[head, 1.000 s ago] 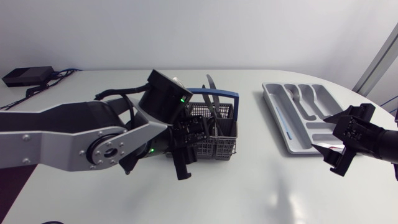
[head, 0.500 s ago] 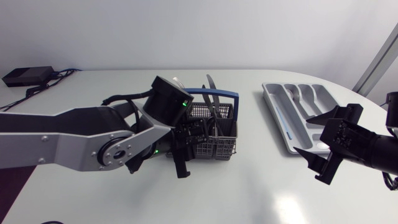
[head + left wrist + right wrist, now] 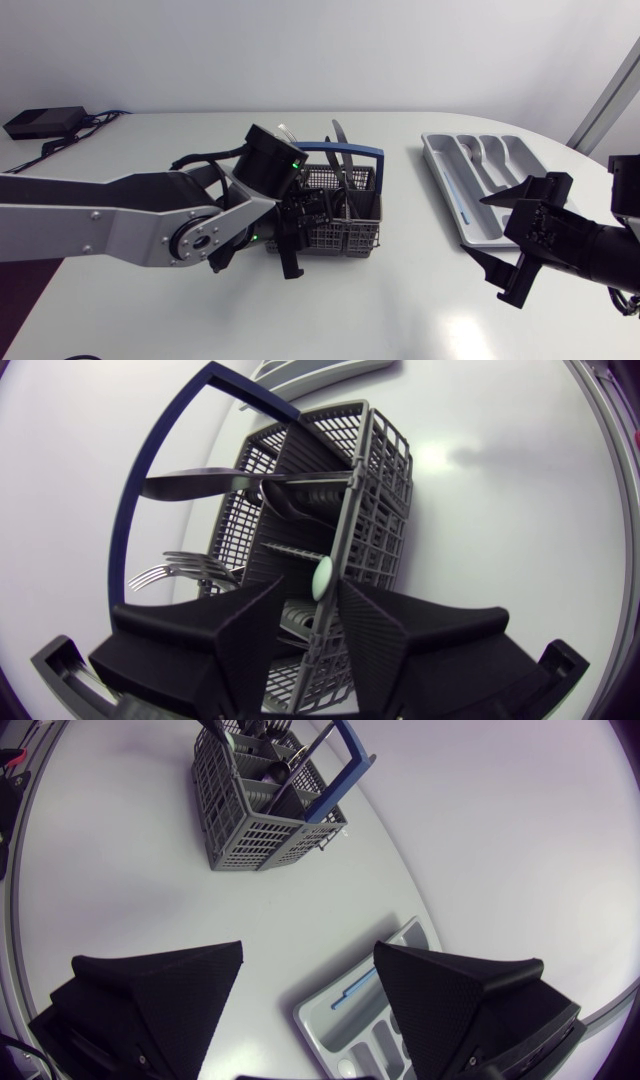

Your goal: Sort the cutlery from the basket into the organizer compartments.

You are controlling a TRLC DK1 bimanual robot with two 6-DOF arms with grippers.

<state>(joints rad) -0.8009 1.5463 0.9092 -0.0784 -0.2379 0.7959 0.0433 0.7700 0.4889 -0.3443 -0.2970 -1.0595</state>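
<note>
left gripper (image 3: 312,588) fingers slightly apart over the basket (image 3: 372,490), pale handle tip (image 3: 322,578) in the gap, contact unclear; right gripper (image 3: 308,955) fingers spread wide, organizer (image 3: 345,1010) between them, basket well ahead.

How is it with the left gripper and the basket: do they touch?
Cannot tell. In the left wrist view the left gripper straddles a wall of the basket, fingers open, but no contact or gap shows plainly.
</note>
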